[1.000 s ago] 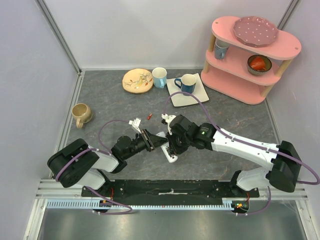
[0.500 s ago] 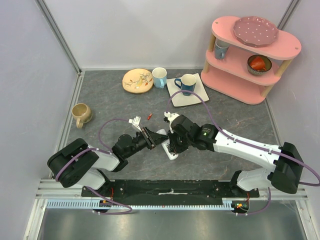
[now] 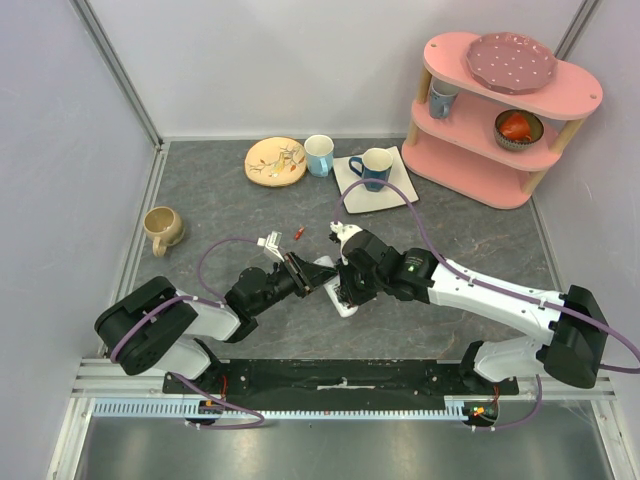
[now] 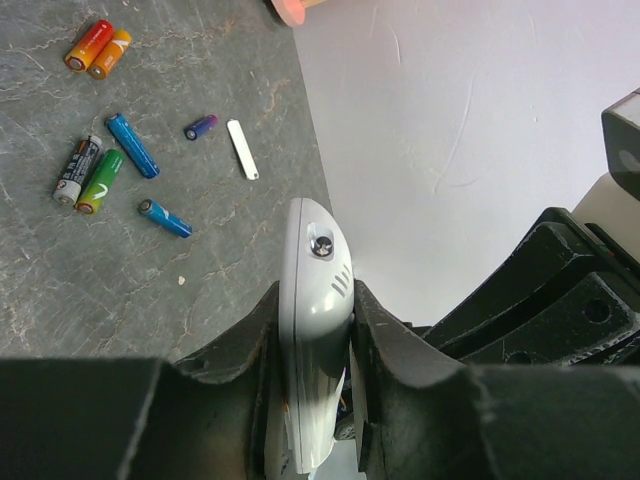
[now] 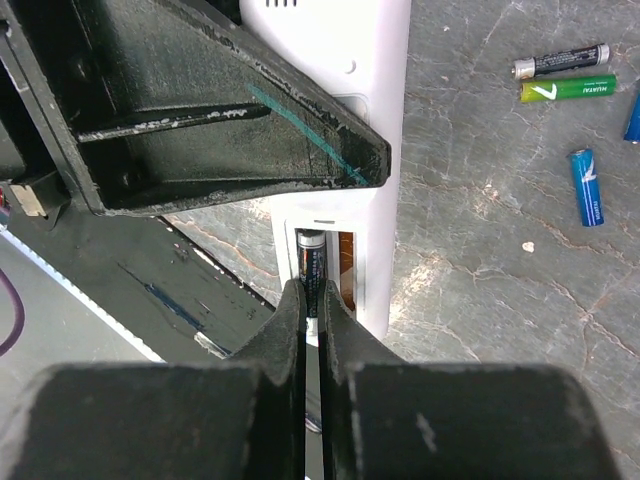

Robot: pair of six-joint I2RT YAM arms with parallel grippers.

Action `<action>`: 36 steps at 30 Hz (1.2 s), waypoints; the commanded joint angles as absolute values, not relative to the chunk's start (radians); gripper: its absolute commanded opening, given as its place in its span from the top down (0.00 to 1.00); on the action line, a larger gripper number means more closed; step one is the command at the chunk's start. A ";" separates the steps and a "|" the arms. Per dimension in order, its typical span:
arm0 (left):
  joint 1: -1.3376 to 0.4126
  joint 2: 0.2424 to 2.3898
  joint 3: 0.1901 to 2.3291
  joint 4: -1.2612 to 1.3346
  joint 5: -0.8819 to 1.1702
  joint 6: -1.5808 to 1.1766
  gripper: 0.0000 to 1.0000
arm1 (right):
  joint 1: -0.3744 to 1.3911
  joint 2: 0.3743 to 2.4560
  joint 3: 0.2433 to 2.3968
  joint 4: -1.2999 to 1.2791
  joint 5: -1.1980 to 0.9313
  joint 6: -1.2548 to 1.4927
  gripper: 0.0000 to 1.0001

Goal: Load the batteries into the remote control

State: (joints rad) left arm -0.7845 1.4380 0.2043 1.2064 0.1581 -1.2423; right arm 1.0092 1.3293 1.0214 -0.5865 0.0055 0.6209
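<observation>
The tabletop is a grey, stone-like sheet with pale veins. Smooth pale walls and a metal frame close it in. At its far left stands a round beige mug, well apart from both tools.

The left tool holds the remote control. Its two matte black fingers press on the long sides of the slim white plastic bar, and the rounded end of the bar sticks out beyond the fingertips. Ahead of this tool and to its left, the loose batteries lie flat on the stone. There is a red-orange pair, a long blue one, a dark one beside a green one, and a short blue one. Near them lies a small flat white cover piece.

The right tool meets the remote control from the other side. Its jaws are narrow, pressed almost together, with only a thin slit between them. The fingertips touch the near end of a dark battery, a thin cylinder that lies in the open recess of the white bar. I cannot tell whether they pinch it.

Far behind this tool and to its right stands a pink shelf with rounded boards and pale wooden posts.
</observation>
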 commanded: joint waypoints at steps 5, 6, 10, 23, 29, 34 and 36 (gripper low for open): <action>-0.825 1.399 0.252 1.664 0.213 -1.331 0.98 | 1.008 1.325 1.040 -0.466 0.054 0.660 0.93; -0.825 1.399 0.252 1.664 0.213 -1.331 0.98 | 1.008 1.325 1.039 -0.465 0.054 0.661 0.93; -0.825 1.397 0.250 1.664 0.210 -1.330 0.98 | 1.008 1.324 1.037 -0.465 0.051 0.663 0.90; -0.825 1.396 0.242 1.666 0.196 -1.327 0.98 | 1.008 1.315 1.019 -0.482 0.060 0.661 0.82; -0.824 1.393 0.239 1.664 0.192 -1.325 0.98 | 1.008 1.309 1.016 -0.499 0.064 0.660 0.80; -0.825 1.393 0.236 1.666 0.189 -1.324 0.98 | 1.008 1.304 1.016 -0.514 0.071 0.658 0.78; -0.825 1.396 0.235 1.664 0.187 -1.324 0.98 | 1.008 1.302 1.019 -0.522 0.072 0.657 0.77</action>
State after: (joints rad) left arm -0.7948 1.4368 0.2047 1.2137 0.1360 -1.2461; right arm 1.0092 1.3209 1.0214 -0.5838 0.0143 0.6479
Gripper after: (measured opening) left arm 0.324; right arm 0.217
